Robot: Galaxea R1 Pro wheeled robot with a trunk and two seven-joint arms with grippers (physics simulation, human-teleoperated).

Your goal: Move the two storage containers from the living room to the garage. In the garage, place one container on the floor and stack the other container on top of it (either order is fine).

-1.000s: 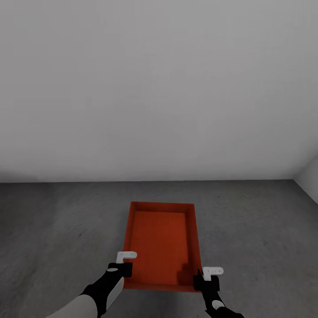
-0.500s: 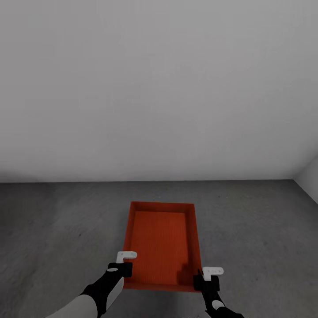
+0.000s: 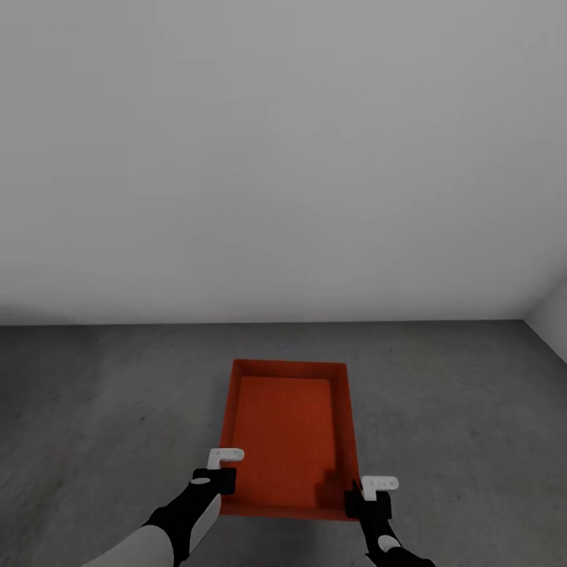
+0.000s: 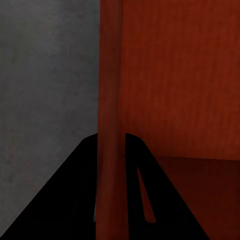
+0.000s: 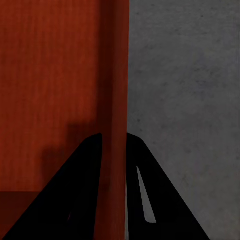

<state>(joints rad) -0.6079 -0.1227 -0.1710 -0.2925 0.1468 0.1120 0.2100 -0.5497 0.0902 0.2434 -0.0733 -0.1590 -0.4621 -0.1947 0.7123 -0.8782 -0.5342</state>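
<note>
While you look down from the head camera, your scene reads like this:

Container: one orange-red rectangular open-topped bin with a finely ribbed bottom (image 3: pixel 287 437) sits in front of you, its long sides running away from you and its near short wall closest to your arms.
Floor: rough dark grey concrete floor (image 3: pixel 94 425) lies under and around the bin; whether the bin rests on it or is held just above it you cannot tell.
Left claw: your left claw (image 3: pixel 220 471) is at the bin's near left corner; in the left wrist view its dark fingers (image 4: pixel 80 195) straddle the thin left side wall (image 4: pixel 111 100), one finger outside and one inside, pressed close against it, so it has closed on that wall.
Right claw: your right claw (image 3: pixel 368 494) is at the near right corner; in the right wrist view its fingers (image 5: pixel 145 190) likewise sit either side of the right side wall (image 5: pixel 116 90), clamped on it.
Wall: a plain white wall (image 3: pixel 283 157) stands beyond the bin, meeting the concrete well behind its far end.
Corner: a second white wall (image 3: pixel 551 315) comes in at the far right.
</note>
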